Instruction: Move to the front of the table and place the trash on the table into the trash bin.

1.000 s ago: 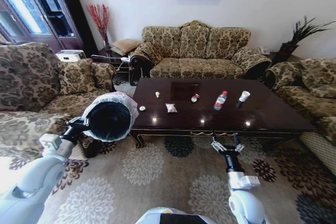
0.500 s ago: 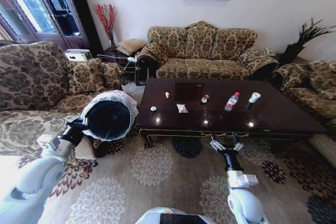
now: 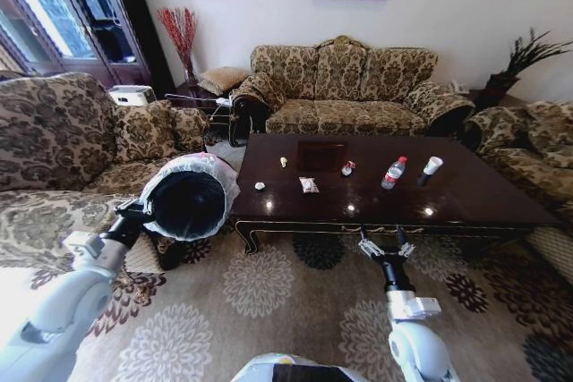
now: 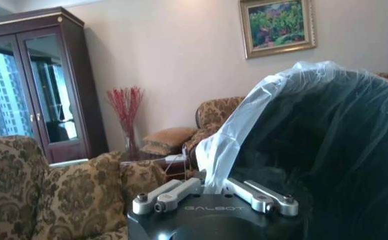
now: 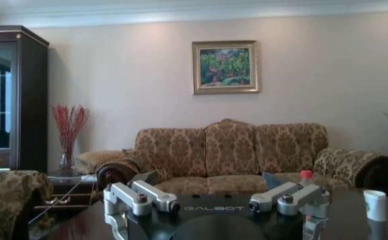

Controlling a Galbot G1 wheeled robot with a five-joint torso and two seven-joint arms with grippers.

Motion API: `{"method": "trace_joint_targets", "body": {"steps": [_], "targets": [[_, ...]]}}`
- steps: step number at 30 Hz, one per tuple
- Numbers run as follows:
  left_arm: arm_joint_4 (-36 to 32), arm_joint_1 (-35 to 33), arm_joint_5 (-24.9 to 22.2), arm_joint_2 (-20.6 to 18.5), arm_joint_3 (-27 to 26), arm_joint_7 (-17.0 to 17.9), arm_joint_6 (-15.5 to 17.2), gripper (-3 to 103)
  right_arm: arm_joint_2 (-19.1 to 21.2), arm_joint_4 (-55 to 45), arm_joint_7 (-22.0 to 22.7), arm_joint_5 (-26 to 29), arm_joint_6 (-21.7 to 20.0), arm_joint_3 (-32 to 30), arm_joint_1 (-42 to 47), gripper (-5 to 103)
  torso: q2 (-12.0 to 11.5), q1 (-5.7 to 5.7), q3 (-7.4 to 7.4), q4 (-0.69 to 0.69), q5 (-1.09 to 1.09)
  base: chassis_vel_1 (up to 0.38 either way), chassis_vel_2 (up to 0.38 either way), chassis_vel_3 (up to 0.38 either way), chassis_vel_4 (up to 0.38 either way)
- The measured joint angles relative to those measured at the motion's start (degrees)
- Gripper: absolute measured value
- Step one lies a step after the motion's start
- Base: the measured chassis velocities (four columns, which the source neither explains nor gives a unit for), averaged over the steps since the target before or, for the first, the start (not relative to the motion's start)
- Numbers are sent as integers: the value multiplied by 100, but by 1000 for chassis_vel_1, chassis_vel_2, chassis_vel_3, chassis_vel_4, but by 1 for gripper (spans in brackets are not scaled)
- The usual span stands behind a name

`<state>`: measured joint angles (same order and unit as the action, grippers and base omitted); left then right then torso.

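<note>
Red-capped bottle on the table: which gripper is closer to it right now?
Right. The right gripper hangs open off the table's front edge, roughly in line with the bottle. The left gripper is far off beyond the table's left end, holding the trash bin.

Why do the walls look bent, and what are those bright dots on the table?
Head view: a wide lens bows the room's edges, and the dots are lamp glare on the glossy table. Left wrist view: the trash bin looms large and soft. Right wrist view: dim, straight lines.
</note>
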<state>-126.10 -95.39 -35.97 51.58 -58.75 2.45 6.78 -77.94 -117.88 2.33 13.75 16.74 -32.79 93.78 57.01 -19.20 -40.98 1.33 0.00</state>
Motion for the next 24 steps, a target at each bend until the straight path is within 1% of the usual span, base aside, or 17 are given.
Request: {"method": "trace_joint_targets", "body": {"steps": [6,12,14,15,18,19,24], "targets": [[-23,-2,-8,-18,-11,-6,-16,0,-8,-21,-8,2,29,-18,38,100,0,0,0,1,1,-118,118,122,-118],[-38,-5,-8,-28,8,-14,-20,0,-59,-32,-10,-9,52,-14,85,100,0,0,0,0,-1,-225,242,208,-225],[-40,-3,-9,-44,17,-13,-20,0,-67,-32,-12,-18,63,-12,98,100,0,-2,-1,2,2,-253,292,294,-299],[-42,-2,-10,-52,21,-13,-20,0,-67,-32,-13,-19,64,-11,101,100,0,-3,-1,1,3,-271,296,299,-299],[-60,0,-15,-65,26,-17,-20,0,-54,-28,-17,-19,69,-7,97,100,0,-2,-1,-2,-2,-308,308,303,-321],[-66,0,-18,-70,27,-17,-21,0,-46,-25,-21,-18,75,-4,88,100,0,-2,-1,0,-1,-339,333,339,-306],[-70,2,-21,-74,29,-17,-21,0,-40,-19,-27,-16,78,-1,78,100,0,-3,-1,0,0,-356,330,354,-349]]}}
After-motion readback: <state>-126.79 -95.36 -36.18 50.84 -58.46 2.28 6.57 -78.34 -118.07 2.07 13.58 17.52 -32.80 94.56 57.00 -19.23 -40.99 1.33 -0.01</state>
